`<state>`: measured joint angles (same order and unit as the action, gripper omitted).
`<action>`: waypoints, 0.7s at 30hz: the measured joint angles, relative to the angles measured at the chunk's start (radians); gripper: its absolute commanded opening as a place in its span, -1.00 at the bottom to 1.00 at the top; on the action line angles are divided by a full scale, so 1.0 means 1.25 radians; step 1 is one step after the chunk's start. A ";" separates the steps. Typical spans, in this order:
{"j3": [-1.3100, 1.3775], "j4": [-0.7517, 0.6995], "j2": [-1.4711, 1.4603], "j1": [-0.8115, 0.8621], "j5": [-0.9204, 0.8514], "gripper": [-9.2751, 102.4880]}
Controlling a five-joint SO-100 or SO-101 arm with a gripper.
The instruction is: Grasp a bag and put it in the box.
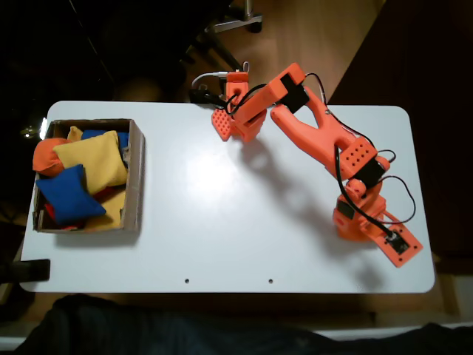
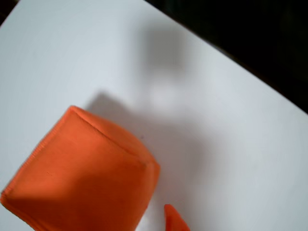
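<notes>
Filling the lower left of the wrist view with the bag [image 2: 82,180]: orange, soft, squarish, one seamed corner pointing up and left. Lying flat on the white tabletop [image 2: 72,57], casting a grey shadow up and to the right. Not being held or pinched by anything visible. Poking in just beside the bag's lower right edge, one orange fingertip [image 2: 173,222] of the tool; looking apart from the fabric, though only narrowly. Running diagonally across the upper right of that view, the tabletop's edge, with darkness beyond it.

Reaching, in the fixed view, toward the right end of the tabletop [image 1: 222,222] with the tool [image 1: 225,111] turned downward there. Not showing clearly how the jaws are standing, so not telling whether spread or closed. Not separating the bag from the orange arm parts above it in that view.

Sitting well apart, at the left end of the tabletop, the box [image 1: 137,177], brown cardboard, low-walled. Holding a yellow bean bag [image 1: 92,159], a blue bean bag [image 1: 68,194] and a rounder orange bag [image 1: 46,157] at its left wall.
</notes>
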<state>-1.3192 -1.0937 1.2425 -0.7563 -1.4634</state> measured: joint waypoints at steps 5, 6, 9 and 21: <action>-0.010 0.007 0.000 -0.009 0.000 0.42; -0.016 0.012 0.000 -0.010 0.000 0.42; -0.032 0.023 0.000 -0.009 0.000 0.42; -0.037 0.060 -0.043 -0.022 0.000 0.42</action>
<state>-1.3652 -1.0186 1.1888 -0.7839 -1.4634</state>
